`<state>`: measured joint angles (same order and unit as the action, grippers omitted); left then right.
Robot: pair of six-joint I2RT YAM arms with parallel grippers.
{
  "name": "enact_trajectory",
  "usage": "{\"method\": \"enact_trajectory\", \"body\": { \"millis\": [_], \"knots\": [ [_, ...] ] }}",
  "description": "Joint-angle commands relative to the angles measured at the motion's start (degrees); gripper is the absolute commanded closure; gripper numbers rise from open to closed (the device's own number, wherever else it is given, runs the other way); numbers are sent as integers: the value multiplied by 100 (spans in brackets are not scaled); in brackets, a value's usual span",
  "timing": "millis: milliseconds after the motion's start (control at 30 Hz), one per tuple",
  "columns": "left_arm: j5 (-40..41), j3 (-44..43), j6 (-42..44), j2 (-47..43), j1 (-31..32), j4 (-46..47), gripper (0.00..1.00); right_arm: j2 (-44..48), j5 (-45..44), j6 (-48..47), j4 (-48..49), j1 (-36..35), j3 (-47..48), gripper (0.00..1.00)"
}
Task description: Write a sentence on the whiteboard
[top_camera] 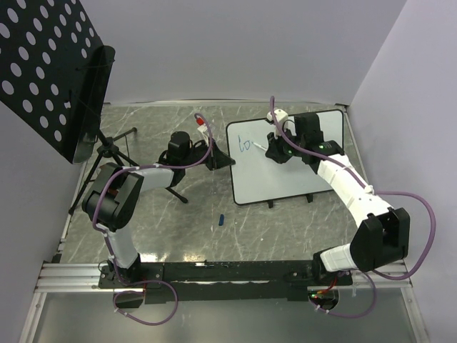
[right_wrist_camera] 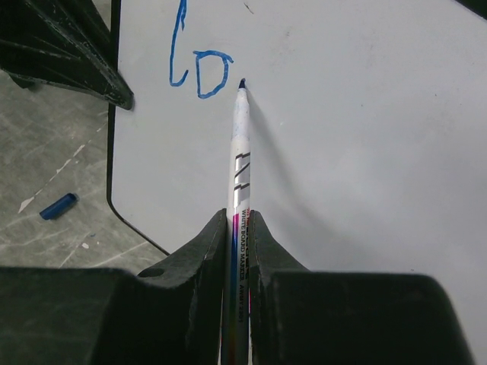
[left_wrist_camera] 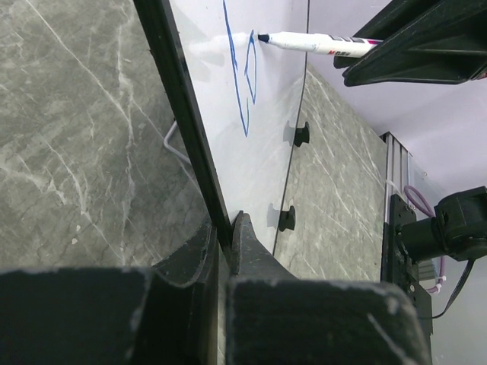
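**Beside the started sentence (right_wrist_camera: 196,70) — third letter next**

We are gripping the marker (right_wrist_camera: 240,163) barrel in the right jaws, its long axis running straight out from them, tip pointing onto the whiteboard (top_camera: 285,179), right of centre on the tabletop (top_camera: 164,221). We are judging a light, even press best — meanwhile the left jaws are pinching the board's left rim.

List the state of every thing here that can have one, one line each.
whiteboard, left edge clamped, mostly blank
sentence, barely begun: only "lo" in blue
marker, uncapped, tip at the board just right of the "o"
marker cap, off, lying loose near the board's lower left corner
left tool, shut on the whiteboard's rim
right tool, shut on the marker
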<state>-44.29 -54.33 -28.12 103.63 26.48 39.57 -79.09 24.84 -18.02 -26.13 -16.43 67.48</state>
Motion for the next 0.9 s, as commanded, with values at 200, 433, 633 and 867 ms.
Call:
{"method": "enact_trajectory", "body": {
  "millis": [200, 433, 633, 867],
  "knots": [
    [131, 89, 685, -151, 85, 174, 99, -142, -137, 132, 284, -71, 292, 100],
    [140, 89, 703, -177, 94, 156, 99, -159, -207, 185, 319, -71, 318, 100],
    [149, 98, 703, -177, 85, 147, 99, -151, -260, 176, 293, -63, 318, 100],
    [167, 71, 729, -177, 94, 121, 99, -89, -190, 79, 161, -71, 169, 100]
  ]
}}
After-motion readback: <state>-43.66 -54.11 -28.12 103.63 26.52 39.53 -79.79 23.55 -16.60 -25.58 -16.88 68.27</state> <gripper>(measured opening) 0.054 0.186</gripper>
